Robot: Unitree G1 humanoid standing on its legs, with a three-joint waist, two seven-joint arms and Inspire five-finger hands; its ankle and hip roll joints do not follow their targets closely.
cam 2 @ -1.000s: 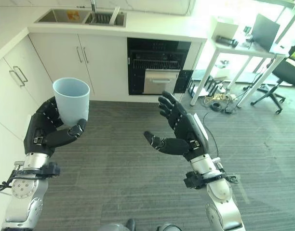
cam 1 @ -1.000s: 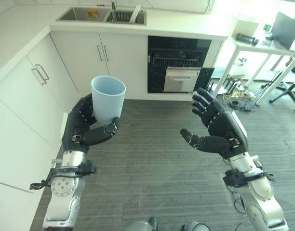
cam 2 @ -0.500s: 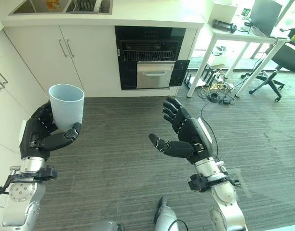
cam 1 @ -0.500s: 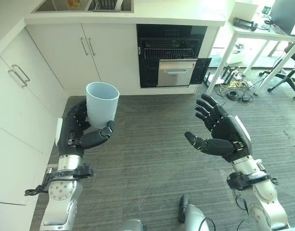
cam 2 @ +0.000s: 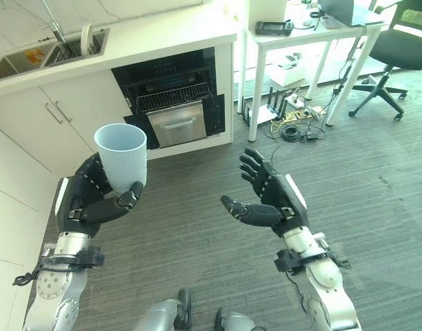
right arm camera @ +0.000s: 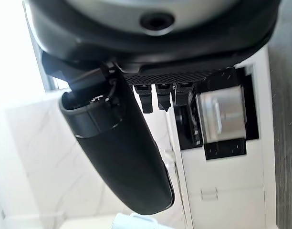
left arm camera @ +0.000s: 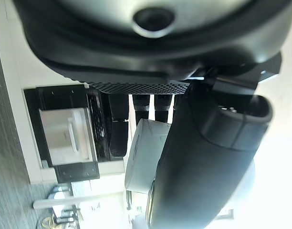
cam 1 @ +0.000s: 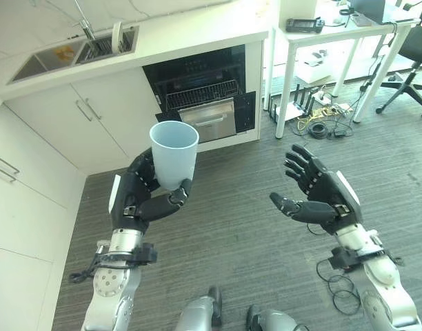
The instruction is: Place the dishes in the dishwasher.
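A matt, smooth pale-blue plastic cup (cam 1: 174,152) is sitting in the dark, matt fingers (cam 1: 143,174) of the left hand (cam 1: 138,196). Past the fingers, the dishwasher (cam 1: 201,100) is showing a brushed-metal drawer front and wire rack. Below them, the grey floor (cam 1: 232,234) is looking finely ribbed and matt.

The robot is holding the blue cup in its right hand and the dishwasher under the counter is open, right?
Not quite. The blue cup is in the left hand, whose fingers and thumb curl round it; the right hand is open and holds nothing. The left eye view shows this. The dishwasher under the counter is open, as you said.
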